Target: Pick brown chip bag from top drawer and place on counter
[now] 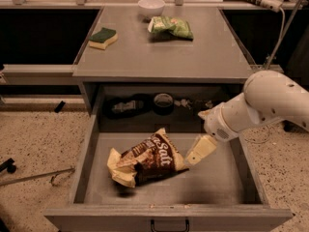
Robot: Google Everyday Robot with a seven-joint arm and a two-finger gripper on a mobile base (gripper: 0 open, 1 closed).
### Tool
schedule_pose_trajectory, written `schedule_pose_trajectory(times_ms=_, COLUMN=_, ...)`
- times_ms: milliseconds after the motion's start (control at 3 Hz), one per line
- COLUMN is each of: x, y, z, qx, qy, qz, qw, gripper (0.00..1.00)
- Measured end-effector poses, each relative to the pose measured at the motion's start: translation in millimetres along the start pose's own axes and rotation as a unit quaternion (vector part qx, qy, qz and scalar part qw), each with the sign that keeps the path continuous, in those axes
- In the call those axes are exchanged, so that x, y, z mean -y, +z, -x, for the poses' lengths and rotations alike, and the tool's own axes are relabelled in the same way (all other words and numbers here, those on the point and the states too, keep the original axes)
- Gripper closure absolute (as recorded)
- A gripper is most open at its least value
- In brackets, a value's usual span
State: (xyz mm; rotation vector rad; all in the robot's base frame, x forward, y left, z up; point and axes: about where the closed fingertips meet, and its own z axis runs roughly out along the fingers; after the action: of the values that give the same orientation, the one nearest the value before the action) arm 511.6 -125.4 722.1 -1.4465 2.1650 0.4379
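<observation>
The desk (164,57) is above. In the open top drawer (217,178) the brown chip bag (147,159) lies flat, its long axis running lower-left to upper-right. My gripper (200,150) hangs just beside its right end, apparently empty. It is fully open.

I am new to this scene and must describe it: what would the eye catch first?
The brown chip bag lies crumpled in the open top drawer, with the gripper close at its right edge. Above, the counter carries a green chip bag, a sponge and a white bowl.
</observation>
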Motion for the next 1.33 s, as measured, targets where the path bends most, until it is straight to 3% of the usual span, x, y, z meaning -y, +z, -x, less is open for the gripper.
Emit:
schedule_pose_trajectory(times_ms=667, x=-21.9, y=69.6, z=6.3, qx=0.035, qy=-0.005, qz=0.06, qw=0.9975, gripper=0.0)
schedule_pose_trajectory(times_ms=1333, x=-65.3, y=120.0, z=17.0, qx=0.05, qy=-0.01, qz=0.094, qw=0.9943, gripper=0.0)
